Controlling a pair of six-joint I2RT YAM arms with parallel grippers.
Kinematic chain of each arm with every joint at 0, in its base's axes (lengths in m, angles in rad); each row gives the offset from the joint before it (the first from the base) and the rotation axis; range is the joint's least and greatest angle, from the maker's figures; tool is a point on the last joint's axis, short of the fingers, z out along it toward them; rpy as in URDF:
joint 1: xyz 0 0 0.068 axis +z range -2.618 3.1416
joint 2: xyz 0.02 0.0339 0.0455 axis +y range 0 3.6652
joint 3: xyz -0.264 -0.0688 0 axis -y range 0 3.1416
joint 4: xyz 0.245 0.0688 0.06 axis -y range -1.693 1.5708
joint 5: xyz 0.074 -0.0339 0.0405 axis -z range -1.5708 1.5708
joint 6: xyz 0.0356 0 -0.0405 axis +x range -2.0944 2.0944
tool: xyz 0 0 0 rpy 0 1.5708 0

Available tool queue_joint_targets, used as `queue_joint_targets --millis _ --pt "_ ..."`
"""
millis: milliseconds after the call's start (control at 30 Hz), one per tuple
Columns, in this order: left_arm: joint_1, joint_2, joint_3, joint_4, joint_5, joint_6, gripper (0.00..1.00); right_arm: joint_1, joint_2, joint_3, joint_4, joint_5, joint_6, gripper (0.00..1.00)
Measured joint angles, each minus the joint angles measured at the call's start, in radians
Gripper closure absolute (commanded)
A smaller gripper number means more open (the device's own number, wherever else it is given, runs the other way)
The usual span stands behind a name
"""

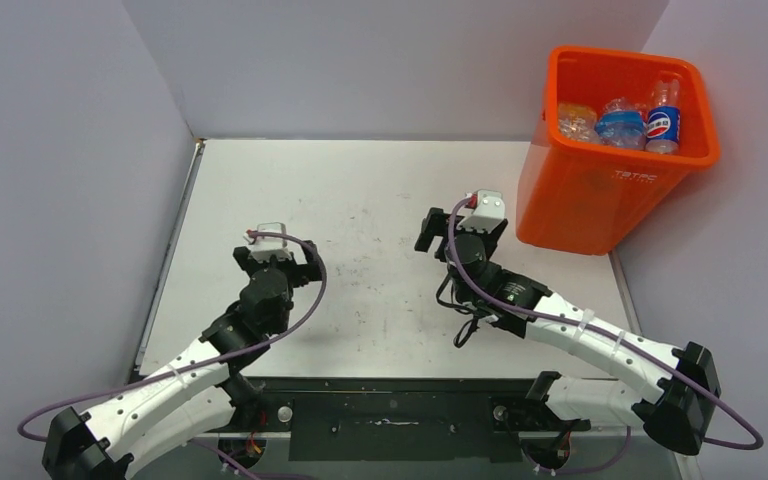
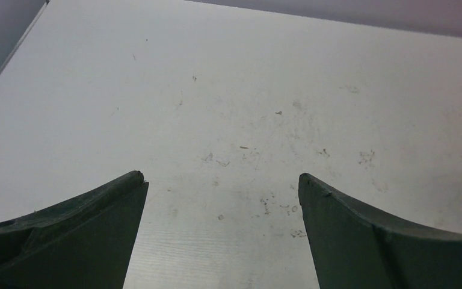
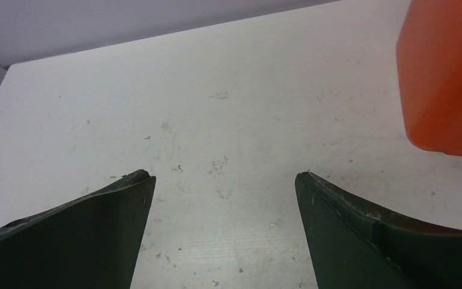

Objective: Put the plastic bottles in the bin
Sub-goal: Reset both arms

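The orange bin stands at the table's far right corner. Several plastic bottles lie inside it, one with a blue and red label. No bottle shows on the table. My left gripper is open and empty over the left middle of the table; its fingers frame bare tabletop in the left wrist view. My right gripper is open and empty just left of the bin. In the right wrist view its fingers frame bare table, with the bin's wall at the upper right.
Grey walls enclose the white table at the back and both sides. The tabletop is scuffed with small marks. The arm bases and purple cables sit along the near edge.
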Motion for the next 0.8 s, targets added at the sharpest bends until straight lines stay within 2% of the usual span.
queue_joint_targets --millis 100,267,500,667,800 --pt "-0.001 0.035 0.0 0.013 0.038 0.117 0.04 0.0 -0.009 -0.01 -0.032 0.088 0.026 0.1" --pt "0.041 0.104 -0.016 0.039 0.04 0.186 0.04 -0.045 -0.003 -0.097 -0.029 0.173 0.037 0.1" --pt "0.214 0.158 -0.123 0.174 0.085 0.204 0.04 -0.317 -0.009 -0.407 0.187 -0.018 -0.138 0.1" --pt "0.363 0.248 -0.163 0.288 0.111 0.197 0.04 -0.482 0.05 -0.457 0.367 -0.123 -0.239 0.1" --pt "0.493 0.357 -0.196 0.382 0.137 0.149 0.04 -0.556 0.121 -0.461 0.47 -0.139 -0.277 0.1"
